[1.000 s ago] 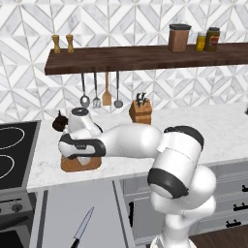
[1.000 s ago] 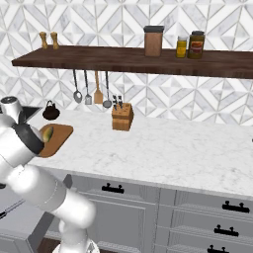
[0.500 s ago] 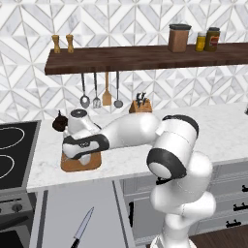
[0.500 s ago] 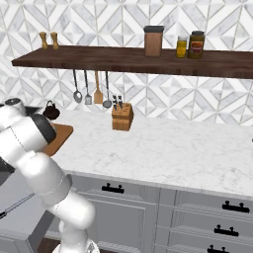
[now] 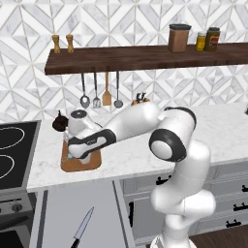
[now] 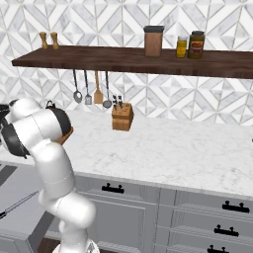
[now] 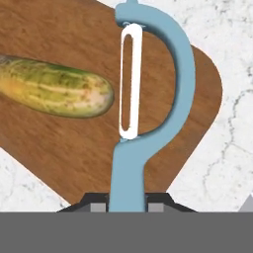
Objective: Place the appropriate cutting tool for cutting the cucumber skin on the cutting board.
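My gripper (image 7: 127, 207) is shut on the slim handle of the light-blue peeler (image 7: 127, 170), whose white blade and curved head point away from the hand. The peeler hangs over the brown wooden cutting board (image 7: 64, 148); whether it touches the wood I cannot tell. The yellow-green cucumber (image 7: 54, 89) lies on the board just left of the peeler's blade. In the left base view the gripper (image 5: 76, 154) sits low over the cutting board (image 5: 92, 163) at the counter's left end. The arm hides most of the board (image 6: 67, 133) in the right base view.
A black-handled knife (image 5: 82, 227) lies low in front of the cabinets, beside the stove (image 5: 12, 155). A wooden knife block (image 6: 121, 116) stands at the back of the counter, utensils hang under the shelf (image 5: 145, 55), and a small dark kettle (image 5: 59, 123) sits behind the board.
The arm has raised its elbow, with the gripper still low over the board. In the right base view it now covers the board and cucumber that showed before.
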Controlling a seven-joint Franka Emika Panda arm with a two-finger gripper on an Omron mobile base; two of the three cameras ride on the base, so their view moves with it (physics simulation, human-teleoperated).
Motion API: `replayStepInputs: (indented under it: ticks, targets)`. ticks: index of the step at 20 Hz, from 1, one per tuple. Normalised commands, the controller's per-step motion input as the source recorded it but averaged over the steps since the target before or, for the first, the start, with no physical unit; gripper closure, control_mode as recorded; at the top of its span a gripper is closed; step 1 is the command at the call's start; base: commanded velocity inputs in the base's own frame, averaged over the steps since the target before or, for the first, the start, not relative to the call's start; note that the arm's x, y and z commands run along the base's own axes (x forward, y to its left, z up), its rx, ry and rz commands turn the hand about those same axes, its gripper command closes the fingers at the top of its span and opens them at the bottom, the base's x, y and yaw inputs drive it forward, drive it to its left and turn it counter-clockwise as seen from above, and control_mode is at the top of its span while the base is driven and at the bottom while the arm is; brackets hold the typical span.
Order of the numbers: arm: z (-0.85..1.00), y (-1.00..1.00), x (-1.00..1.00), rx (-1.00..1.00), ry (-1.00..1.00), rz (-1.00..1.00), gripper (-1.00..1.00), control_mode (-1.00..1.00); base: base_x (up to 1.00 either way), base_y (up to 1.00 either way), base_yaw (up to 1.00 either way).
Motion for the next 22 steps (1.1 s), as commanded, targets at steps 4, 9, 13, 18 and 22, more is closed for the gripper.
replayStepInputs:
  ticks: [4,9,13,18,22]
  targets:
    - [-0.29,0.00,0.18,-0.02,0.00,0.00,1.00,-1.00,0.00,0.00,0.00]
    - [-0.30,0.00,0.18,-0.02,0.00,0.00,1.00,-1.00,0.00,0.00,0.00]
    - [-0.24,0.00,0.17,-0.01,0.00,0.00,-1.00,-1.00,0.00,0.00,0.00]
    - [-0.15,0.00,0.12,-0.01,0.00,0.00,-1.00,-1.00,0.00,0.00,0.00]
    - [-0.01,-0.01,0.00,0.00,0.00,0.00,-1.00,-1.00,0.00,0.00,0.00]
